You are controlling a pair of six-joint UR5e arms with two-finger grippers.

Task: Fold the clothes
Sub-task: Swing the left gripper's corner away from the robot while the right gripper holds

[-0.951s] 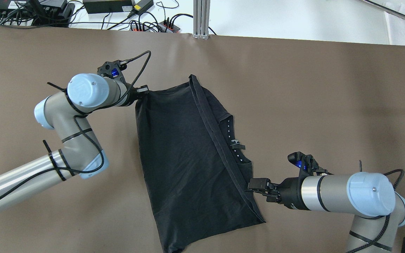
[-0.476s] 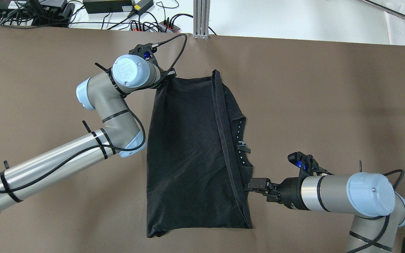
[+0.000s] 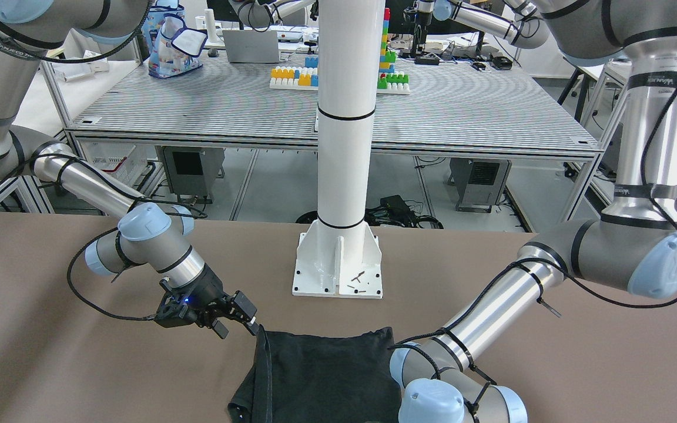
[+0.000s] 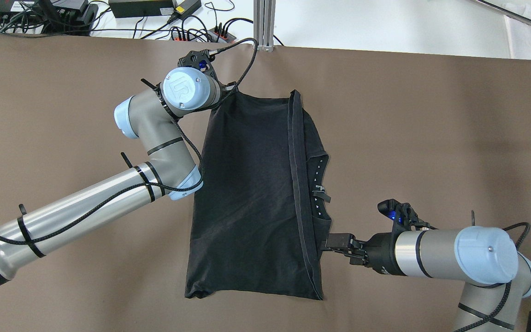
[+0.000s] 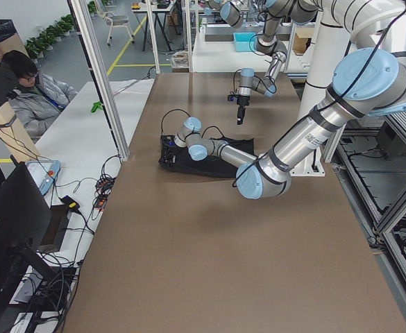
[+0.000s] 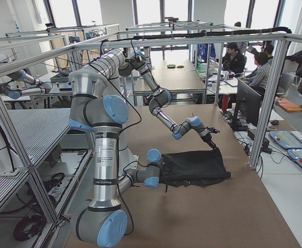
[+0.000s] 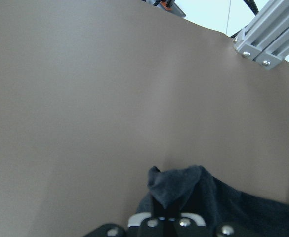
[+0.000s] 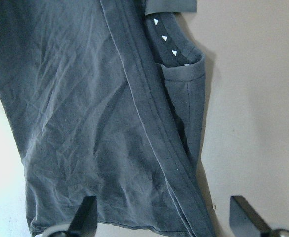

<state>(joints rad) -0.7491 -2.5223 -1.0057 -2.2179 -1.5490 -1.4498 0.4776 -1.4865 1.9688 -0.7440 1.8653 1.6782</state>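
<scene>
The clothes point(image 4: 251, 193) are one black garment spread on the brown table point(image 4: 431, 138), with a hemmed band running down its right part and a collar with white triangles beside it. My left gripper point(image 4: 234, 91) is shut on the garment's far left corner; in the left wrist view that corner point(image 7: 176, 190) bunches up just above the fingers. My right gripper point(image 4: 329, 242) is held above the table at the garment's right edge. In the right wrist view its fingers point(image 8: 87, 217) stand wide apart and open, the cloth point(image 8: 85, 98) lying ahead of them. The front view shows the right gripper point(image 3: 235, 320) at the garment's point(image 3: 327, 376) corner.
The white pillar's base plate point(image 3: 338, 270) is bolted to the table on the robot's side. An aluminium post point(image 4: 264, 25) and cables with power strips point(image 4: 191, 32) line the far edge. A seated person point(image 5: 29, 90) is beyond the table.
My left gripper has carried the garment's far corner right and farther away, swinging the cloth round so it lies straighter. The right arm has not moved.
</scene>
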